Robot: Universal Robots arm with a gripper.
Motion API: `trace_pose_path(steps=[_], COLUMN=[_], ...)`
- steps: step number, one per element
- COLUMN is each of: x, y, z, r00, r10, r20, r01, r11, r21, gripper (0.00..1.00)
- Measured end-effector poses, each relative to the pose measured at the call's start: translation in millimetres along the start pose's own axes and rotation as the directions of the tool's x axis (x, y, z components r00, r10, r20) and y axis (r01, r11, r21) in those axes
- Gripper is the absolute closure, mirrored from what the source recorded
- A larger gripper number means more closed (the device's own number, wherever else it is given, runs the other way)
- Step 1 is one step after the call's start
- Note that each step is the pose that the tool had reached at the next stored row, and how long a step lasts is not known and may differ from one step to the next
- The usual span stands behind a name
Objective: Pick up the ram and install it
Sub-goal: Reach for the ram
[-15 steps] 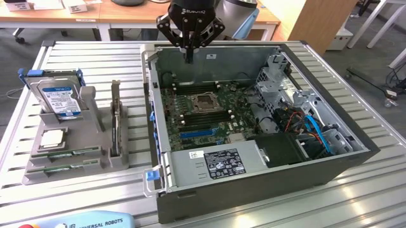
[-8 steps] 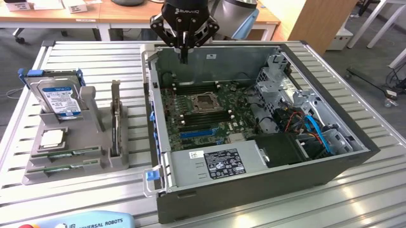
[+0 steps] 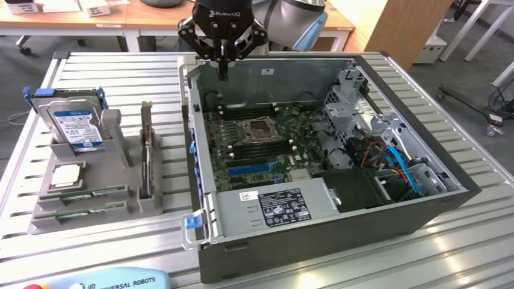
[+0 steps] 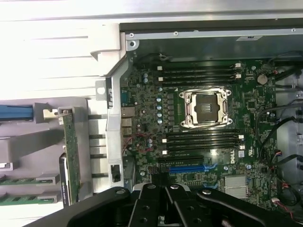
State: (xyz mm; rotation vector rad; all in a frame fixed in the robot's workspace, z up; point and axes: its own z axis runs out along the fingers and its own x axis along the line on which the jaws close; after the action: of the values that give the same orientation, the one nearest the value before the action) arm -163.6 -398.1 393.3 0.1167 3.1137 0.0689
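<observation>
Slatted table (image 3: 120, 78) carries everything; open PC case (image 3: 321, 241) lies on its side on the exterior view's right, interior facing up; grey holder (image 3: 114, 129) sits just beside it on that view's left, on the same table.

Inside case: motherboard (image 3: 241, 150) (image 4: 142, 94) on the floor; PSU (image 3: 273, 208) with a white-and-black label along the near wall; CPU socket (image 3: 259, 129) (image 4: 206, 108) mid-board, bare; dark memory slots (image 4: 201, 139) on both sides of the socket, no stick in them; blue slot (image 3: 249, 170) nearer the PSU.

Gripper (image 3: 223, 71) hangs over the case's far wall, towards the exterior view's left corner; claw pinched closed, nothing between the fingers (image 3: 224, 63); well apart from the holder.

Holder contents: hard drive (image 3: 76, 123) upright at the back in a blue frame; expansion card (image 3: 146, 150) on edge along the side nearest the case; silver CPU (image 3: 66, 174) flat in the middle.

Task parts: first ram (image 3: 86, 195) (image 4: 28, 179) and second ram (image 3: 80, 212) (image 4: 26, 198), both green, lying in the holder's two front slots, parallel, just beside each other; neither touched.

Pendant (image 3: 120, 282) at the near table edge.
</observation>
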Motion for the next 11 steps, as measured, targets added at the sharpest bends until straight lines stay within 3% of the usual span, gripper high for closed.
trace_pose_path(steps=[11], x=[25.1], y=[-1.1], z=[-0.6], r00=[1.0000], r10=[0.000], r20=[0.0000], r01=[0.000], r11=[1.0000], r21=[0.0001], gripper=[0.90])
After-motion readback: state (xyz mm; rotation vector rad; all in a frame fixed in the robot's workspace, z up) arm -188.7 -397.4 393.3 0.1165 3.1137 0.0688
